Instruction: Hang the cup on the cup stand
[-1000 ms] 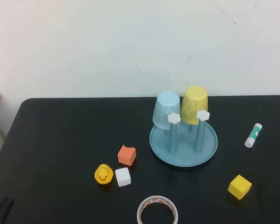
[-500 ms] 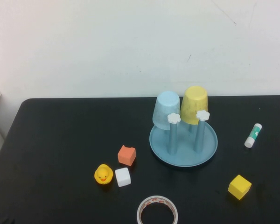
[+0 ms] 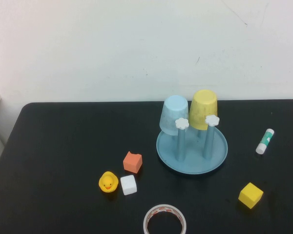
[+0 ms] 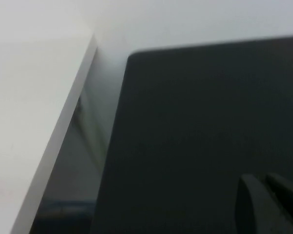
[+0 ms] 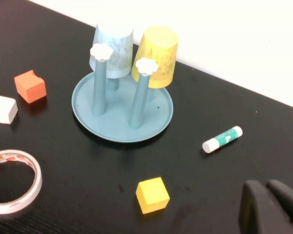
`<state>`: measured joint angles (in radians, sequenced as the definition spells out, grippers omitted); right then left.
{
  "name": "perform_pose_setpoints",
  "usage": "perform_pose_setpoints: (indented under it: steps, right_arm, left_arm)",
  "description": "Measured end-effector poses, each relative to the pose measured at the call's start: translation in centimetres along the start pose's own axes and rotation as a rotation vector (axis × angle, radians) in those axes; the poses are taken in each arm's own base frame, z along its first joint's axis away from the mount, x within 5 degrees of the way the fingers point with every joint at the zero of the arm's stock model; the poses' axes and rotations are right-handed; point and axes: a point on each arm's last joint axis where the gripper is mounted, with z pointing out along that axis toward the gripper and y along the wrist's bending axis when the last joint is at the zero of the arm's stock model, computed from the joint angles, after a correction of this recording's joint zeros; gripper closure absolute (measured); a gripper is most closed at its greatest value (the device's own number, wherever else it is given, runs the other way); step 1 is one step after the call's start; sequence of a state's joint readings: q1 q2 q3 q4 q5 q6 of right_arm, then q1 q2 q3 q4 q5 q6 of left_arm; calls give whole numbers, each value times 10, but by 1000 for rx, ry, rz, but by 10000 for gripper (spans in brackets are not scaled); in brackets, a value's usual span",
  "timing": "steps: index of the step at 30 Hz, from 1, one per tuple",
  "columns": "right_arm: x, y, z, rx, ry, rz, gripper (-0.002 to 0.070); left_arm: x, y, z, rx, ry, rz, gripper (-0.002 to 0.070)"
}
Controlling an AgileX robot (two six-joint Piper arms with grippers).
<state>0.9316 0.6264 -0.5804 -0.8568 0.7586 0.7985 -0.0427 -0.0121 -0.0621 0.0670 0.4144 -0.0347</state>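
Hanging unchanged: cup (image 3: pixel 203 109) on cup stand (image 3: pixel 191 157) | left gripper (image 4: pixel 268 204), right gripper (image 5: pixel 271 207): withdrawn, fingers together

Right of centre in the high view sits the cup stand (image 3: pixel 192 148), a light blue round dish with upright blue posts capped by white flower shapes, flat on the black table. And there's the cup (image 3: pixel 203 109), plain yellow, tapered, no handle, upside down over a rear post on the stand's right side, mouth downward, its top reaching above the flower caps and standing close to the wall behind.
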Motion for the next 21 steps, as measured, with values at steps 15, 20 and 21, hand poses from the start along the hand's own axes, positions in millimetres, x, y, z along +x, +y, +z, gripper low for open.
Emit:
perform_pose_setpoints:
  steps: [15,20,21]
  right_arm:
    - [0,0,0,0,0,0,678]
    - [0,0,0,0,0,0,678]
    - [0,0,0,0,0,0,678]
  left_arm:
    - [16,-3,8,18,3,-44,675]
    - [16,-3,8,18,2,2,675]
    - [16,-3,8,18,2,10,675]
